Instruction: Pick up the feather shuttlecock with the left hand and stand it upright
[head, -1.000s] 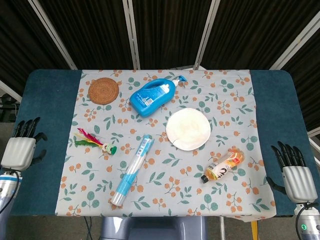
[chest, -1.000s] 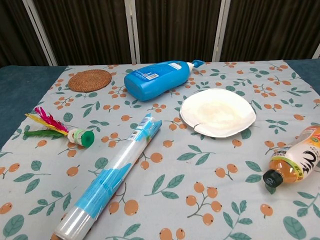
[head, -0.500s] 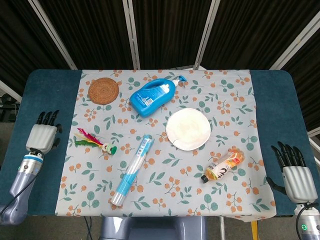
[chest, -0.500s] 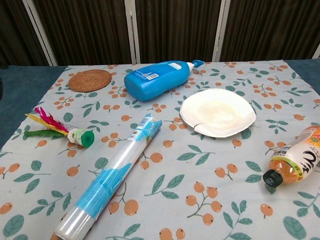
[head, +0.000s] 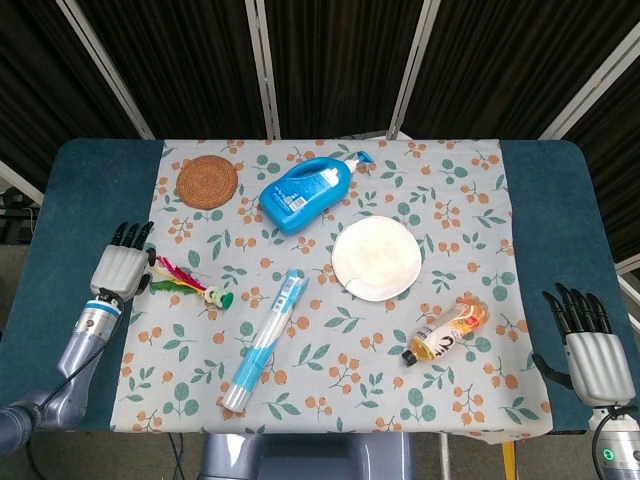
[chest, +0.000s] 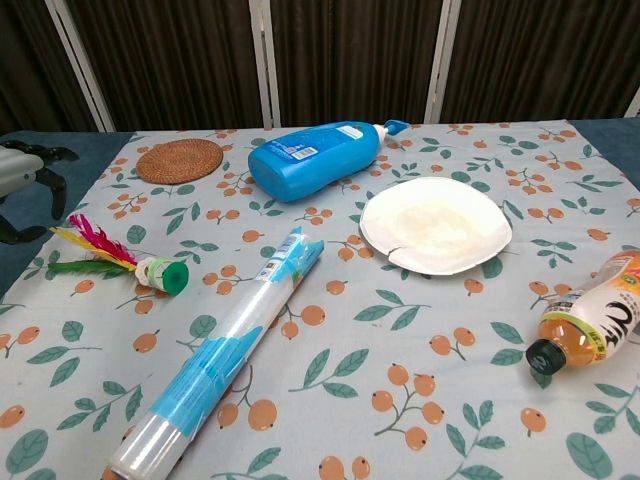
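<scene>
Head view, shuttlecock (head: 190, 283): lying flat at the left of the worktop (head: 70, 190), feathers to the left, green base to the right.
Left hand (head: 122, 268): just left of the feathers, fingers (head: 133, 235) spread, holding nothing.
Right hand (head: 588, 350): near right edge, fingers spread, empty.
Tube (head: 264, 340): right of the shuttlecock, lying flat.
Coaster (head: 207, 180): far left.
Blue bottle (head: 308, 191): far centre, on its side.

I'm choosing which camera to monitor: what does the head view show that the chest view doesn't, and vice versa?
Only the head view shows the right hand, open beside the table's right edge, and the left forearm. Only the chest view shows the lying feather shuttlecock close and side-on. Both share the open left hand, the blue pump bottle and the white paper plate.
</scene>
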